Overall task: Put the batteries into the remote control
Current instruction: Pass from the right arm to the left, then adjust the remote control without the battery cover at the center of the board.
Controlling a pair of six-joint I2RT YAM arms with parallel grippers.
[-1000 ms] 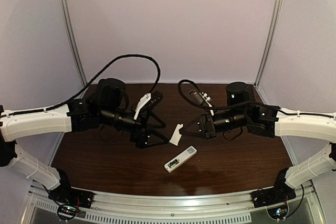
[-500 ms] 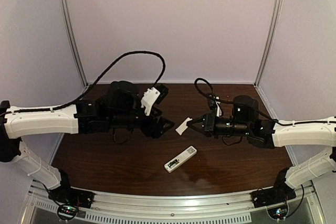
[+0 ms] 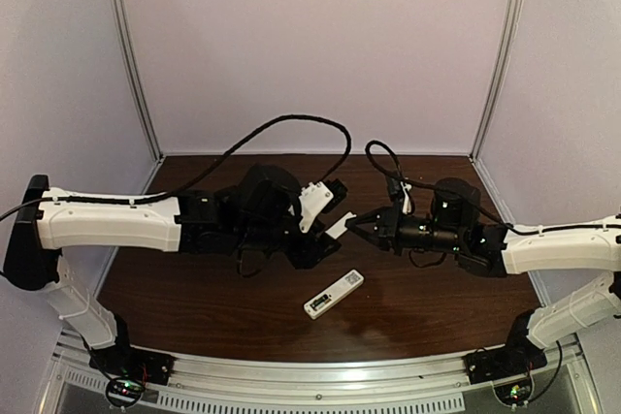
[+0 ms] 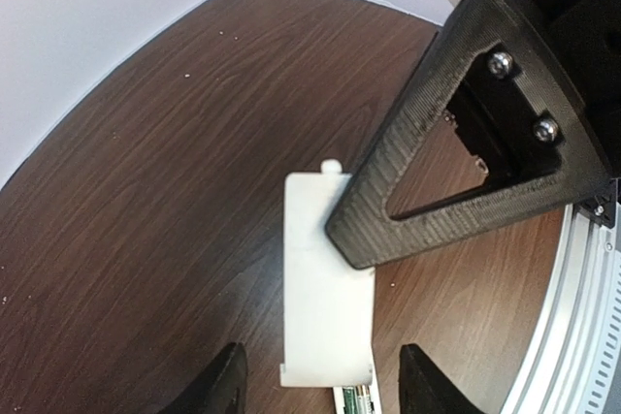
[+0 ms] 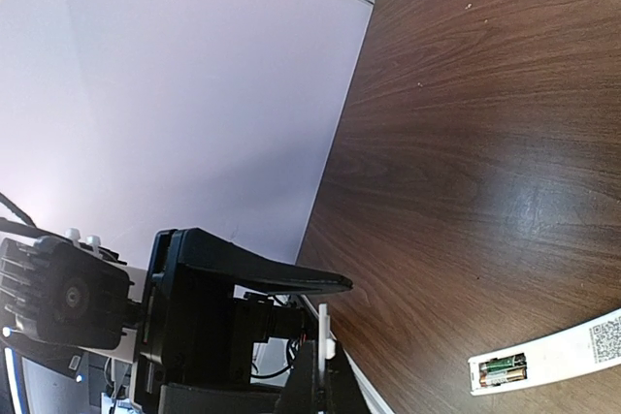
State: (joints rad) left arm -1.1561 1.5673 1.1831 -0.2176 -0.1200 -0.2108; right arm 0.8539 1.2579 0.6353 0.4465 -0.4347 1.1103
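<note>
White cover (image 4: 325,288) is clenched in the right claw (image 3: 349,227), mid-air. Looks like a handover: the left claw (image 4: 327,381) straddles it, released, not touching. Remote control (image 3: 333,295) lies on the worktop (image 3: 194,298) below, batteries (image 5: 500,369) in its open bay. Polarity too small to read, and the right wrist view crops the remote.

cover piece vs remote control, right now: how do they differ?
The cover is in the air, pinched in the right gripper; the remote control lies flat on the table.
The cover is the shorter piece; the remote control is a longer bar.
The cover is plain; the remote control shows batteries in an open bay at one end, with a printed label at the other.
Both are white plastic.
</note>
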